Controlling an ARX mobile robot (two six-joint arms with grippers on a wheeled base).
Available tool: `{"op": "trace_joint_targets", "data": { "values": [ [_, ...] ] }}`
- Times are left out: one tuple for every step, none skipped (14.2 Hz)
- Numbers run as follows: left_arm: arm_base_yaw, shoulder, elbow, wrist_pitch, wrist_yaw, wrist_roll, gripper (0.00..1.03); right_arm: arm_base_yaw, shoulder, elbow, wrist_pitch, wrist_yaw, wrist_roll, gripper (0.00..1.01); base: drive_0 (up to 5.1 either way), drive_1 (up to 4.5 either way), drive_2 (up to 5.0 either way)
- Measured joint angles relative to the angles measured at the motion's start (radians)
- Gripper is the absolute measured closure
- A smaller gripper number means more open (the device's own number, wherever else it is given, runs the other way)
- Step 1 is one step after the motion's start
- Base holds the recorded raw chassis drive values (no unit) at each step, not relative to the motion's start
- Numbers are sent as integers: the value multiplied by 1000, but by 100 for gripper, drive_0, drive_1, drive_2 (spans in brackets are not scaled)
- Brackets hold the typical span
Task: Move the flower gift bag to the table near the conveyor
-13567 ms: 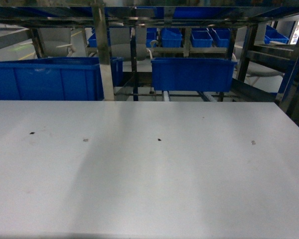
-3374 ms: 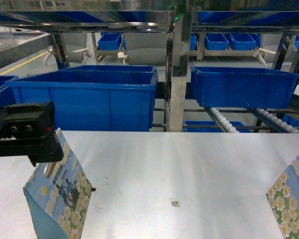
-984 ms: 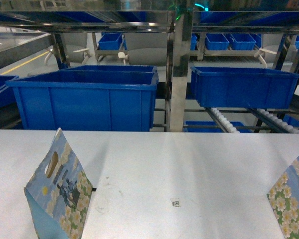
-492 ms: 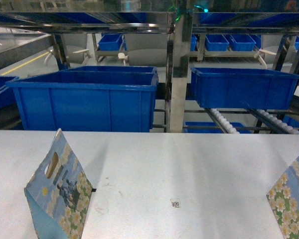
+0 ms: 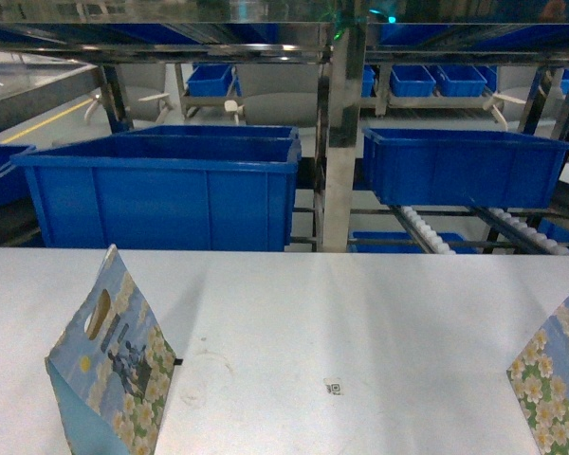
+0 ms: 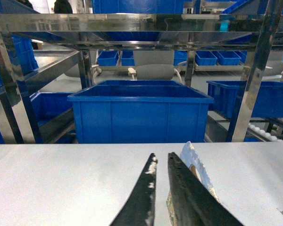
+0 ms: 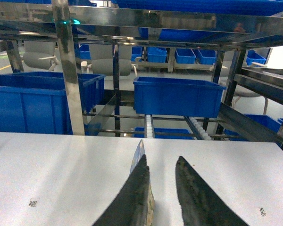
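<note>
Since your left arm withdrew, the flower gift bag (image 5: 112, 365) stands freed on the worktop (image 5: 360, 313); left gripper (image 6: 161, 170) narrow, right gripper (image 7: 161, 172) parted.

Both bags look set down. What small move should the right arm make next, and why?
Probably draw the right claw straight back, left open. The flower gift bag already stands on the table before the conveyor, its top edge right beside one claw finger, so closing or swinging sideways could tip it.
</note>
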Motion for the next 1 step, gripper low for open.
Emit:
{"op": "trace_joint_targets", "data": {
  "values": [
    [0,0,0,0,0,0,84,0,0,0,0,0,0,76,0,0,0]
  ]
}}
